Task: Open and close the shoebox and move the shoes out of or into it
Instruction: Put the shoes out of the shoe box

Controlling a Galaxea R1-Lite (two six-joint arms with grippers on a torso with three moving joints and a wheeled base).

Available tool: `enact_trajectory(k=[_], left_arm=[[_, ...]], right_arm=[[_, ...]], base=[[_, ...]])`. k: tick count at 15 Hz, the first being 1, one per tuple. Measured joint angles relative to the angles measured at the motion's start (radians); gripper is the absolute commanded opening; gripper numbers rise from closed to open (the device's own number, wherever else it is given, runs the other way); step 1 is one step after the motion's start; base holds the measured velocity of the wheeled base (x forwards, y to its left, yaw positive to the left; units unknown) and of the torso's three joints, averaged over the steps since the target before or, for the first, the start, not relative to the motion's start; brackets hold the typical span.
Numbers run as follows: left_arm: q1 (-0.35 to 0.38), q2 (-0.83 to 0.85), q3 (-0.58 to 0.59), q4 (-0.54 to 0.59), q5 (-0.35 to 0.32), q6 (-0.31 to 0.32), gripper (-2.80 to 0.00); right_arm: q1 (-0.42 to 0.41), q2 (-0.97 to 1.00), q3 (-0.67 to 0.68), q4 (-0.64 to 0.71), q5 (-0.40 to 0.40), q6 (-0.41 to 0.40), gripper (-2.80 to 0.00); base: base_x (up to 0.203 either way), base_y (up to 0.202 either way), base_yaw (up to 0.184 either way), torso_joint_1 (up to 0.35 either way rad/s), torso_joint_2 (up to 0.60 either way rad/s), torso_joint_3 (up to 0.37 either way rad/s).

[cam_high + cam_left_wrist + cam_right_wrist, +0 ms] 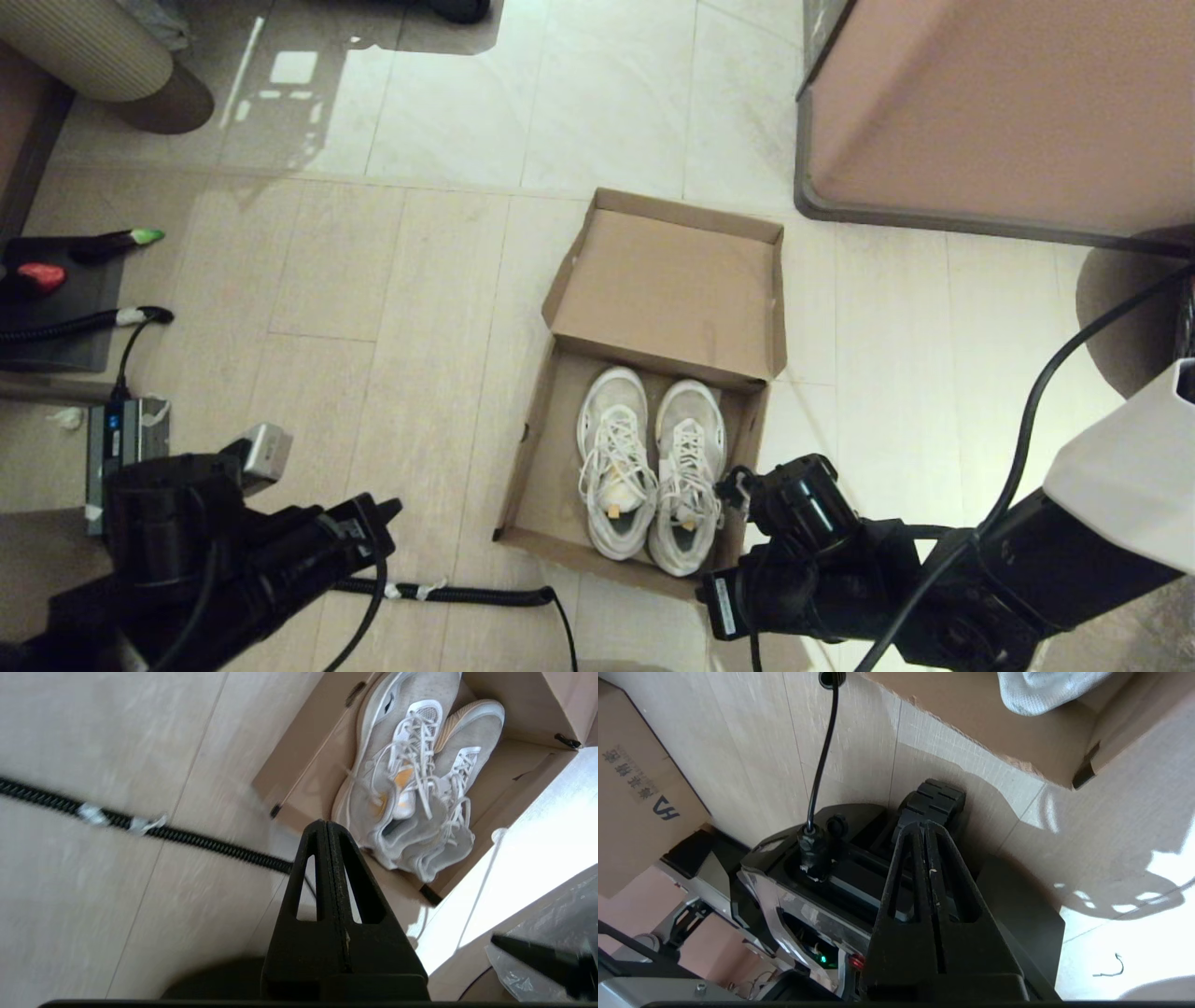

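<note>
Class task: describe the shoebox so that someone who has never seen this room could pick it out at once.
Start at the large pinkish-brown cabinet; on the pale floor beside it lies the shoebox. It is plain brown cardboard, its hinged lid thrown open, and it alone holds a pair of white lace-up sneakers.

The floor point(392, 308) is pale wood-look planking near the robot, giving way to glossy light tiles farther off. The shoebox point(537, 448) sits on it near the middle, lid flap thrown back and lying open on the far side. A black coiled cable point(467, 593) runs across the planks just beside the box's near left corner. Far to the right, a large pinkish-brown cabinet point(999, 103) stands on the tiles. At the left edge lies a dark mat point(65, 317).
</note>
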Motion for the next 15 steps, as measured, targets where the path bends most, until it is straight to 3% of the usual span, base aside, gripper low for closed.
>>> enact_trajectory(k=[1, 2, 7, 15], left_arm=[[0.011, -0.025, 0.027, 0.0, 0.0, 0.0, -2.8], [0.026, -0.047, 0.05, 0.001, 0.0, 0.0, -2.8], [0.085, -0.127, 0.106, 0.001, 0.0, 0.003, -2.8], [0.109, -0.137, 0.098, 0.002, -0.004, 0.0, -2.8]], right_arm=[[0.001, 0.006, -0.006, 0.001, 0.0, -0.001, -2.8], [0.001, 0.013, -0.014, 0.001, 0.002, -0.001, 0.0], [0.014, 0.083, -0.105, 0.007, -0.028, 0.003, 0.0], [0.003, 0.249, -0.336, 0.075, -0.176, 0.026, 0.0]], base=[[0.0, 0.0, 0.0, 0.0, 0.0, 0.0], [0.0, 0.0, 0.0, 0.0, 0.0, 0.0], [0.0, 0.0, 0.0, 0.0, 0.0, 0.0], [0.0, 0.0, 0.0, 0.0, 0.0, 0.0]])
